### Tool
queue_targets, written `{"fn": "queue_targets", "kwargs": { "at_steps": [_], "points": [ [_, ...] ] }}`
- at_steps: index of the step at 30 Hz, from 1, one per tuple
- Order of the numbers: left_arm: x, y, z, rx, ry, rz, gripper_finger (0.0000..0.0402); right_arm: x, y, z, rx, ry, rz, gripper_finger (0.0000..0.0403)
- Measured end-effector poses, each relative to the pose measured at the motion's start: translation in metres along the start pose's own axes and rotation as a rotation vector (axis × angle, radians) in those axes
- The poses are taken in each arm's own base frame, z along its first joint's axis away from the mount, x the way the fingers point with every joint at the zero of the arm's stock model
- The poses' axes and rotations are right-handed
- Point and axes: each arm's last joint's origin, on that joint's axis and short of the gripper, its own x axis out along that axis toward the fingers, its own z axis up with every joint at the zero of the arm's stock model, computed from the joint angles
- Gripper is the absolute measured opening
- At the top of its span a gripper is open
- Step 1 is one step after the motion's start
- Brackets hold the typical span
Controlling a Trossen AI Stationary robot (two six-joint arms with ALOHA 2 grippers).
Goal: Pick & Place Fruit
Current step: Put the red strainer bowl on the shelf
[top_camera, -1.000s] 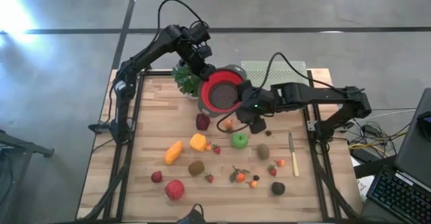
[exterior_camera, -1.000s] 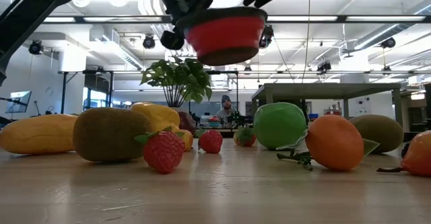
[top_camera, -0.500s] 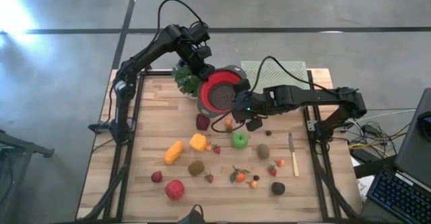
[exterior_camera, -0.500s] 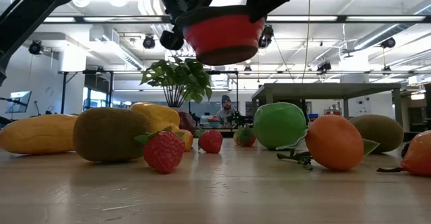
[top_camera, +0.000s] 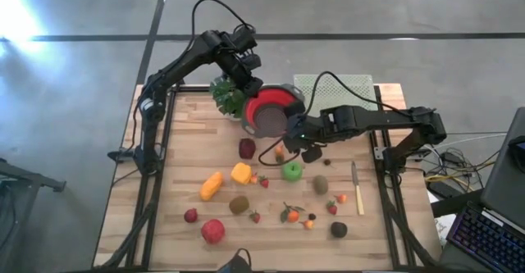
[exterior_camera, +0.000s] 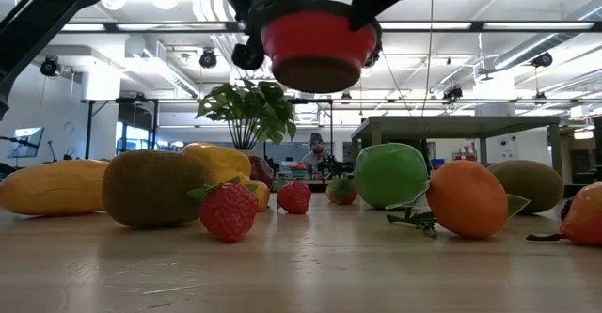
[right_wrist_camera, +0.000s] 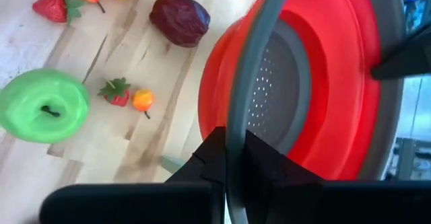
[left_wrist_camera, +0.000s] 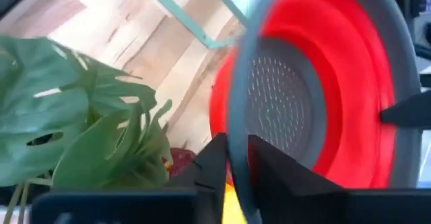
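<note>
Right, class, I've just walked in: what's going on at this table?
The right arm holds a red colander in the air above the back of the table. The left pincer is opening to let go of its grey rim, and the right pincer is shut on it. The toy fruits all lie loose on the wooden table; none is in the colander.

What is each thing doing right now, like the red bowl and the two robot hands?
Red strainer bowl: tilted, held up in the air by its grey rim.
Left gripper: opening to let go of the rim.
Right gripper: shut on the rim.
Green apple: resting on the table.
</note>
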Motion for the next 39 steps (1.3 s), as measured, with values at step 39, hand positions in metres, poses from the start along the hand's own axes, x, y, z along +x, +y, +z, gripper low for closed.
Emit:
{"fn": "queue_targets", "kwargs": {
  "at_steps": [39],
  "points": [
    [-0.014, -0.01, 0.023, 0.366, -0.269, 0.149, 0.0241, -0.048, -0.025, -0.167, 0.714, 0.373, -0.141, 0.0013]
  ]
}}
